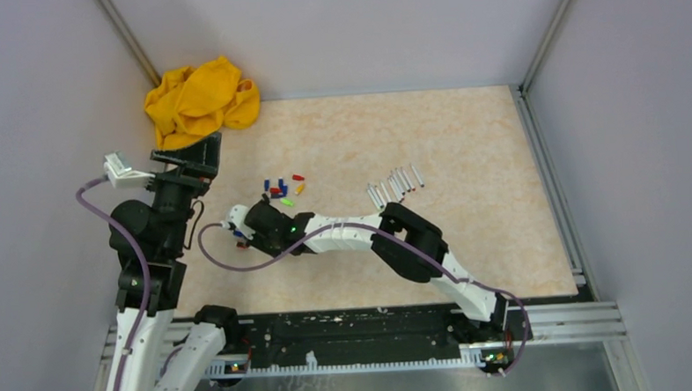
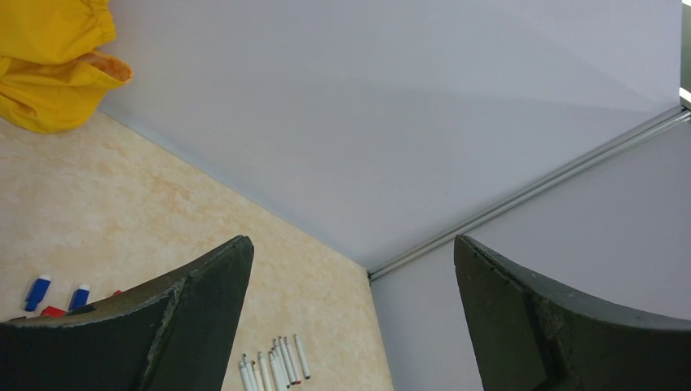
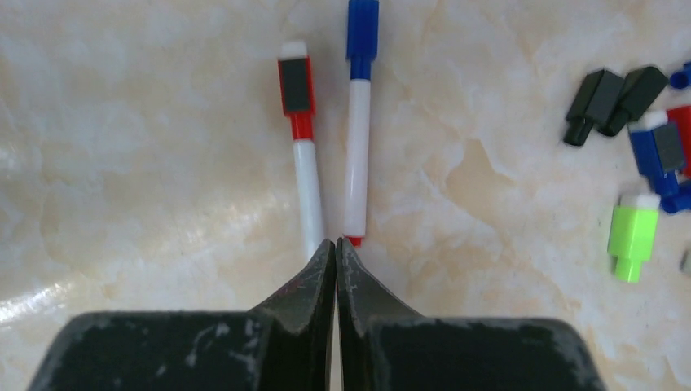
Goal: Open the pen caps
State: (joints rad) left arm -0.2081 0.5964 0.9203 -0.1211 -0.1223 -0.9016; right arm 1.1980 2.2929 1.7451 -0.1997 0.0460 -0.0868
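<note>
Two capped markers lie side by side on the table in the right wrist view, one with a red cap (image 3: 296,88) and one with a blue cap (image 3: 362,31). My right gripper (image 3: 336,244) is shut, with its tips just at the markers' near ends and nothing visibly between the jaws. Loose pen caps lie to the right: black (image 3: 603,99), blue (image 3: 658,151) and green (image 3: 632,232). From above they form a small cluster (image 1: 280,188). My left gripper (image 2: 351,240) is wide open, empty and raised at the left (image 1: 189,156), facing the far corner.
A row of several uncapped white markers (image 1: 395,184) lies right of the middle and also shows in the left wrist view (image 2: 273,371). A crumpled yellow cloth (image 1: 199,100) sits in the back left corner. Grey walls close in the table on three sides.
</note>
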